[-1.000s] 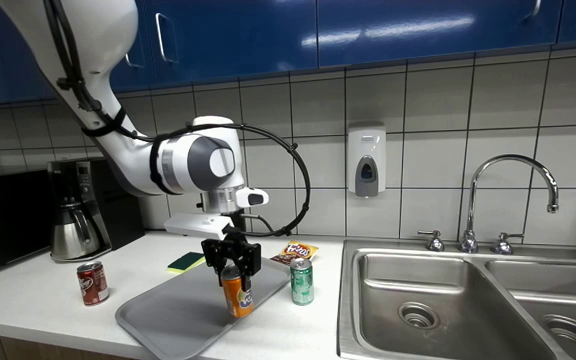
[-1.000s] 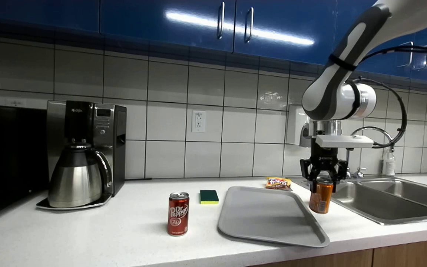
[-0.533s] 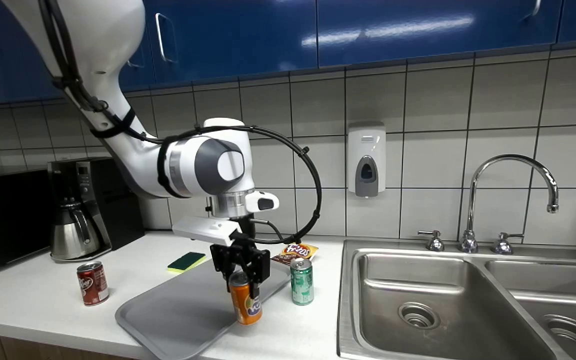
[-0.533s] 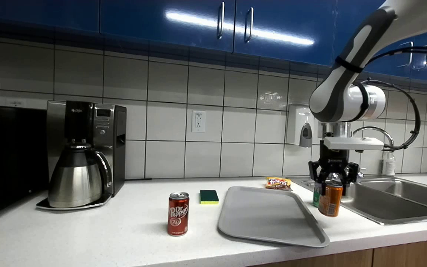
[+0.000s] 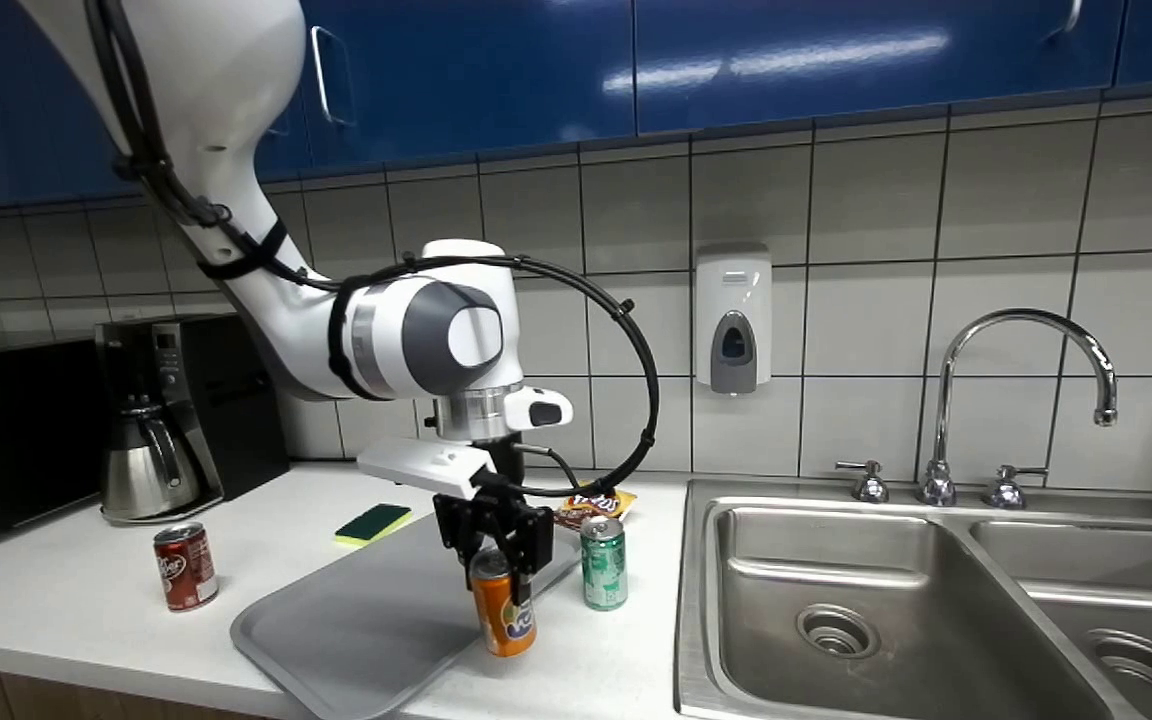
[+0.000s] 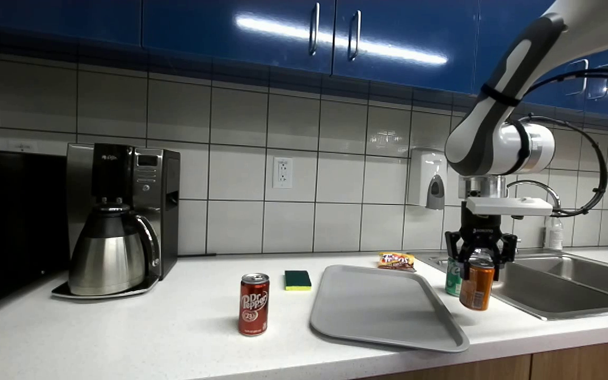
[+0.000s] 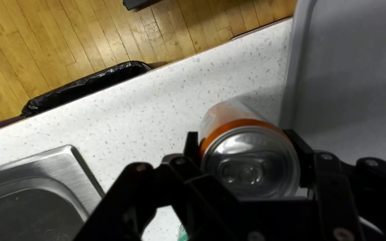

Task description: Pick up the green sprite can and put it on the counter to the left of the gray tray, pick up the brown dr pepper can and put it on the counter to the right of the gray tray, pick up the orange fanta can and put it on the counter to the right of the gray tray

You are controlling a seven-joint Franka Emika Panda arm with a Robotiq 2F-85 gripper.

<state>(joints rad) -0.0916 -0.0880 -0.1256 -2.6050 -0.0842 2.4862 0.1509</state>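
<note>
My gripper (image 5: 497,588) is shut on the orange fanta can (image 5: 504,622). It holds the can slightly tilted and low, apparently just above the counter (image 5: 576,680), between the gray tray (image 5: 346,640) and the sink. In the wrist view the fanta can (image 7: 243,160) sits between both fingers, with the gray tray (image 7: 354,67) beside it. The green sprite can (image 5: 604,565) stands upright on the counter on the tray's sink side; it is partly hidden behind the gripper in an exterior view (image 6: 453,282). The brown dr pepper can (image 6: 254,304) stands upright on the counter on the tray's opposite side.
A steel double sink (image 5: 701,600) lies beyond the sprite can. A snack bag (image 6: 396,260) and a green-yellow sponge (image 6: 297,280) lie behind the tray. A coffee maker (image 6: 124,221) stands at the far side. The counter's front edge shows in the wrist view.
My gripper has carried the fanta can rightward in both exterior views, from the tray's edge toward the sink side, and slightly lower. The other cans and the tray have not moved.
</note>
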